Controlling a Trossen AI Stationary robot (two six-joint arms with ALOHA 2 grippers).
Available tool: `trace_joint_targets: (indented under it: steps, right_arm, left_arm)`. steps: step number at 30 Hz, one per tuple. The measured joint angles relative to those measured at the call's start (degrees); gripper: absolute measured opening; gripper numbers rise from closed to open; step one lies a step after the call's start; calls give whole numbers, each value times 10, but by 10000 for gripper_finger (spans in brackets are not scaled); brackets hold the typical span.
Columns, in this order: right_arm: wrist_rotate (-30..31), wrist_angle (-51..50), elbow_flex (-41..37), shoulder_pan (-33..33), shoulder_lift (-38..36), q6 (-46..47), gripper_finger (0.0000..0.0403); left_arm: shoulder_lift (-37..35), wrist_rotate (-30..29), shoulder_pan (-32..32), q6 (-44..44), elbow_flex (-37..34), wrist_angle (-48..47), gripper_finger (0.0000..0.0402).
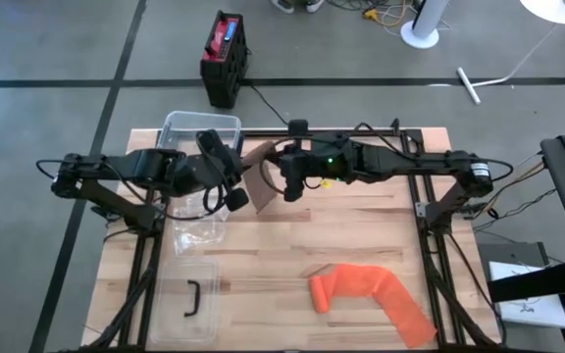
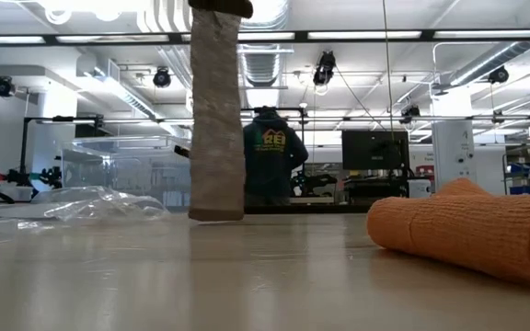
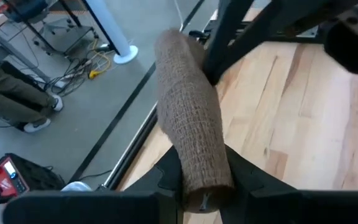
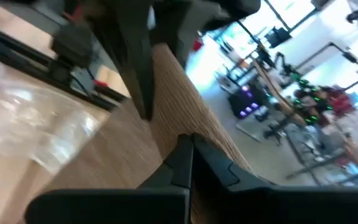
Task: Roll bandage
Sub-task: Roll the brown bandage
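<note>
Dark jointed arms, black cables

A grey floor (image 1: 57, 44) with dark seam lines surrounds the wooden table (image 1: 292, 250). A black and red box (image 1: 224, 57) sits on the floor beyond the table, a cable running from it. Near it stands a white round base (image 1: 422, 37) with loose wires beside it. At table level, the room behind shows long ceiling lights (image 2: 366, 35), exposed ducts (image 2: 263, 64) and a dark monitor (image 2: 373, 149). A person (image 2: 270, 156) in a dark hooded top stands there, back turned.
</note>
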Motion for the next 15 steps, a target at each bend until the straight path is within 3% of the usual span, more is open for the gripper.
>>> trace_joint_targets:
  steps: [11, 15]
  right_arm:
    - [81, -58, 0, -14, -15, 2, 0]
    - [51, -78, -1, -12, -17, 24, 0]
  left_arm:
    - [-4, 8, -3, 0, 0, 8, 52]
    - [-5, 14, -6, -6, 0, 10, 52]
